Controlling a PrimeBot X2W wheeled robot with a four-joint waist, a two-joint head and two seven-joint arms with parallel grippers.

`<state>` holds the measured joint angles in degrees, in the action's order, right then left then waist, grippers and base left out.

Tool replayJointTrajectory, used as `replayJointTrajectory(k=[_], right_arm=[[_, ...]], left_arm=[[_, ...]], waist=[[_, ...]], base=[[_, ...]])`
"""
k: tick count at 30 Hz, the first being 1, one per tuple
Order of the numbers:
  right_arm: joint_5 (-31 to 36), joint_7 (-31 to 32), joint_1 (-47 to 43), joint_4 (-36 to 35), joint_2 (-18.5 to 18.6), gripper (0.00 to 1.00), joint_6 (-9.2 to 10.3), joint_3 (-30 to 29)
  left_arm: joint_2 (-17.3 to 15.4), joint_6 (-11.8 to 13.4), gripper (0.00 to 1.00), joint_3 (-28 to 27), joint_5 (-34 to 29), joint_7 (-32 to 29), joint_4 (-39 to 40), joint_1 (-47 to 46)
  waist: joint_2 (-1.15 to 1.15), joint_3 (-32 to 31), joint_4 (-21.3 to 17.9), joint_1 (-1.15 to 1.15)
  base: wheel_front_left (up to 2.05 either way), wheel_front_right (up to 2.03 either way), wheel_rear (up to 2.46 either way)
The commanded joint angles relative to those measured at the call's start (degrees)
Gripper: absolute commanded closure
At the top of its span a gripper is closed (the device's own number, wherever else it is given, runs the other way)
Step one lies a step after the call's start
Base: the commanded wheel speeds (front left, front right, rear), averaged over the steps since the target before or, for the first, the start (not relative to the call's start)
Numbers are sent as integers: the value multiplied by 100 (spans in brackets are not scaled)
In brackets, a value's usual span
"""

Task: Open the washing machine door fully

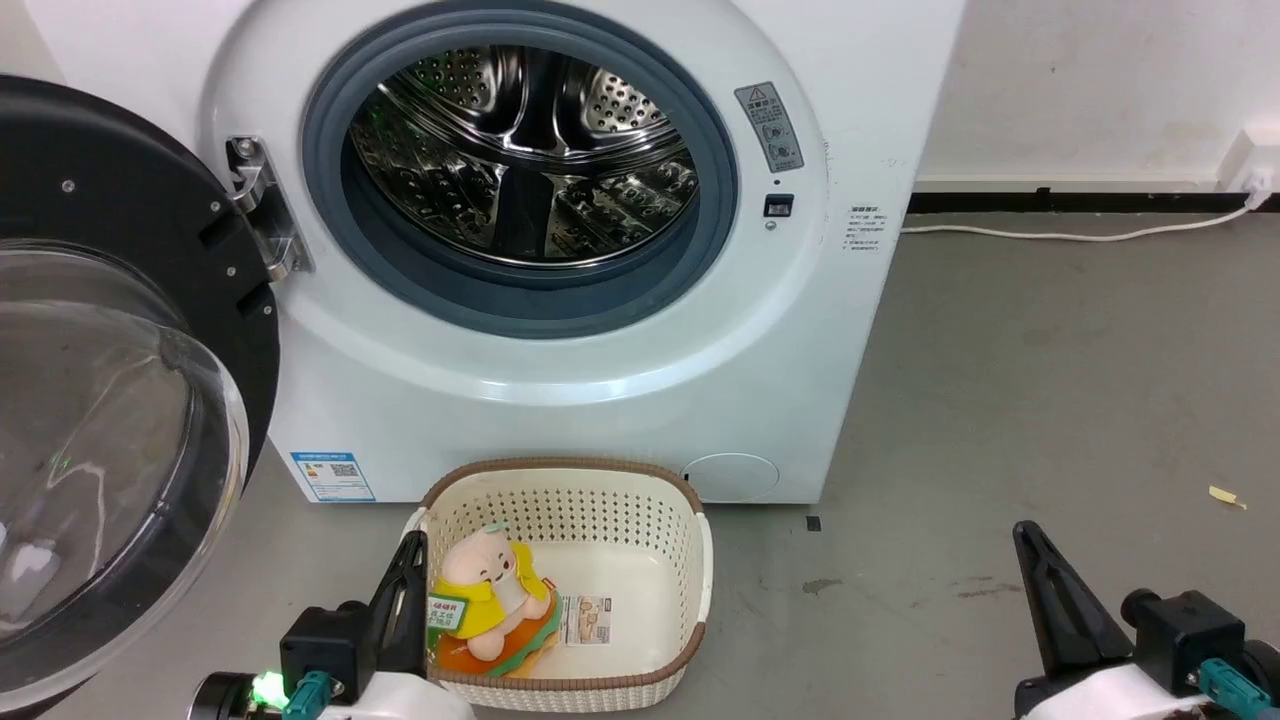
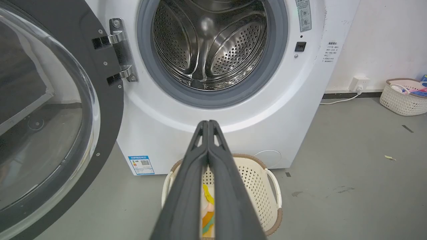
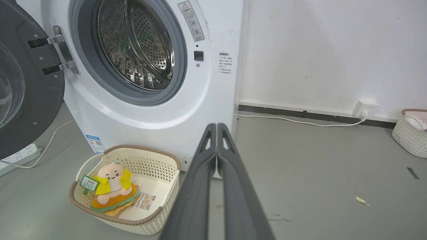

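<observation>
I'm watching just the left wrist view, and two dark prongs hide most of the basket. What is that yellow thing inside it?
Observer: A plush toy in a yellow jacket, sitting in the left part of the cream basket.
Operator: Where is the other arm's tool?
Observer: The right tool is to the right of the basket, over the grey floor, shut and empty.
Operator: Anything on the floor past the open door?
Observer: A white power strip lies there, near the washing machine door.
</observation>
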<state>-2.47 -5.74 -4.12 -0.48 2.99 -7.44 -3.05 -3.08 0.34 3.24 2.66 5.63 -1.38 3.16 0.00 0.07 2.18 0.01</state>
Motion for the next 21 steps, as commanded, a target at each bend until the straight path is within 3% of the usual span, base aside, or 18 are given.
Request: replayJointTrajectory(k=[1, 21], right_arm=[[56, 24, 115, 18, -7, 100, -3, 20], [137, 260, 242, 31, -9, 100, -4, 142]], left_arm=[[0, -21, 100, -15, -40, -16, 29, -108], [9, -26, 100, -147, -137, -250, 76, -197]], waist=[[0, 0, -3, -1], [0, -3, -95, -1]], base=[[0, 0, 0], [0, 0, 0]])
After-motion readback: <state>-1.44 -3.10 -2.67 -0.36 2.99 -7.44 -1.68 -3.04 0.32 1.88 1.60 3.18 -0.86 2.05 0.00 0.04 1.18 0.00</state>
